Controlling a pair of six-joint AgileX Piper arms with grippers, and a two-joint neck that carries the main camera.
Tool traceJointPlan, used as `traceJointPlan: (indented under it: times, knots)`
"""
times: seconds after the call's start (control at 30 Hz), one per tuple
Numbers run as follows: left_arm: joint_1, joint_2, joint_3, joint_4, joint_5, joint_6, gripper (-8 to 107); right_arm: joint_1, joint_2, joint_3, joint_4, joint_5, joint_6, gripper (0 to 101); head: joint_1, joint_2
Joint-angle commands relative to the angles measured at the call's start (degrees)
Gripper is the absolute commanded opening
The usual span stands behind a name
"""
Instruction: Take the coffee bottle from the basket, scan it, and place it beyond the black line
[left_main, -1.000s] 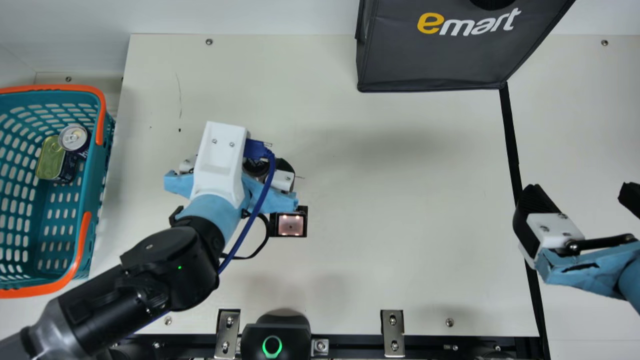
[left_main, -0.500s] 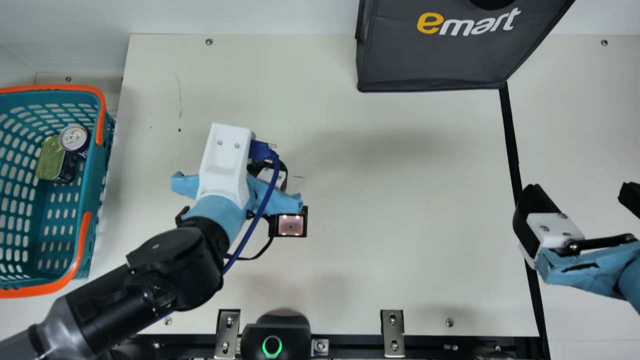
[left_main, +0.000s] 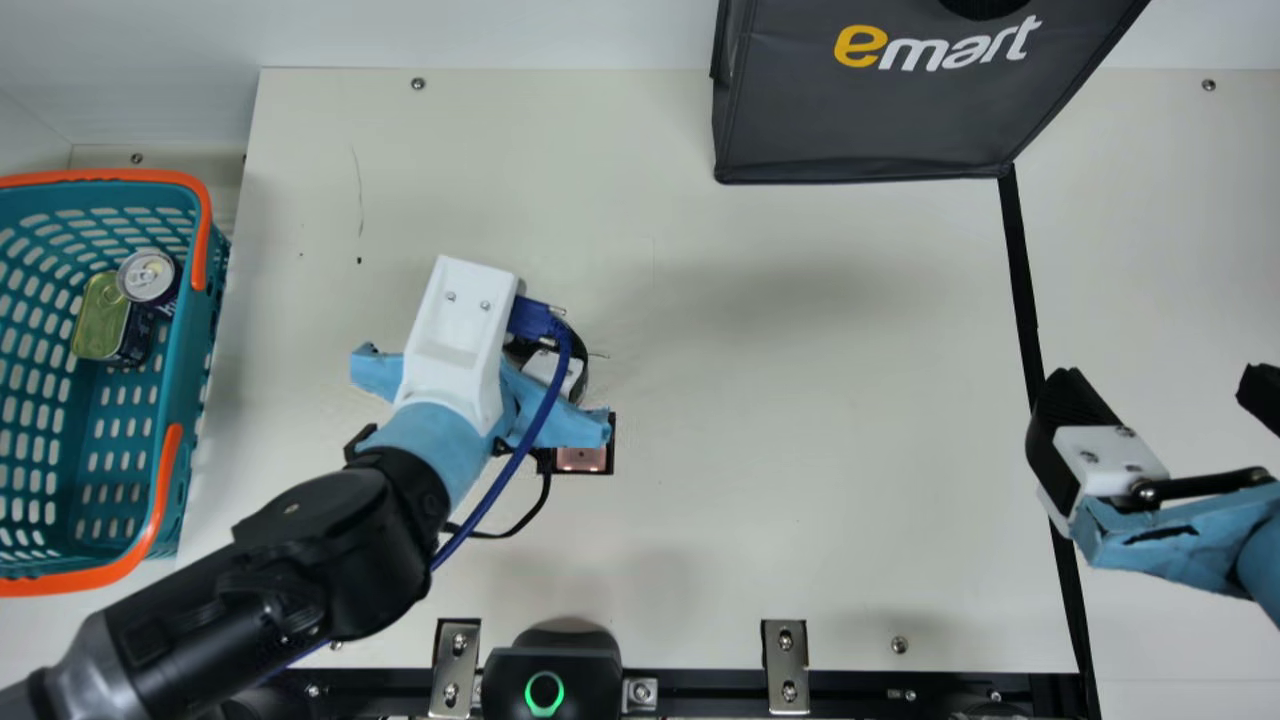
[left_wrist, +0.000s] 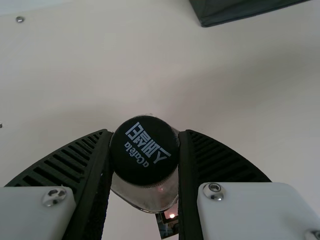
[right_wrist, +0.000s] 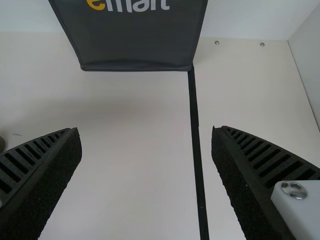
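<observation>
Left: basket (left_main: 189, 360), can (left_main: 147, 274) and tin (left_main: 99, 318) inside | top: bag (left_main: 860, 125) | left gripper (left_main: 556, 368): pinching coffee bottle (left_wrist: 144, 152), part-hiding scanner (left_main: 581, 460) | right gripper (left_main: 1160, 388): spread

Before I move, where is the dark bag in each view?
Main view: dark bag at the top, right of centre.
Left wrist view: dark bag at the top, right of centre.
Right wrist view: dark bag at the top, left of centre.
Shared landmark: the cream table's back edge.

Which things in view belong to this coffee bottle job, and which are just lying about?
Part of the job:
- coffee bottle, held by the left hand
- lit scanner, partly covered
- basket
- black line

Just lying about:
- drink can and flat tin, in the basket
- dark bag
</observation>
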Motion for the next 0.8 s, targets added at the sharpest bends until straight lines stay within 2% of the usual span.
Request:
traceJointPlan:
  times: [0.0, 0.47, 0.77]
  knots:
    - [-0.1, -0.7, 0.4, -0.7, -1.1, 3.0, 10, 0.0, 0.0, 0.0, 0.0, 0.0, 0.0, 91, -1.5, 0.1]
    - [0.2, -6.1, 4.8, -10.5, -7.2, 22.3, 10, 0.0, 0.0, 0.0, 0.0, 0.0, 0.0, 91, -1.5, 0.1]
    - [0.4, -9.4, 4.4, -20.1, -7.2, 36.9, 10, 0.0, 0.0, 0.0, 0.0, 0.0, 0.0, 91, -1.5, 0.1]
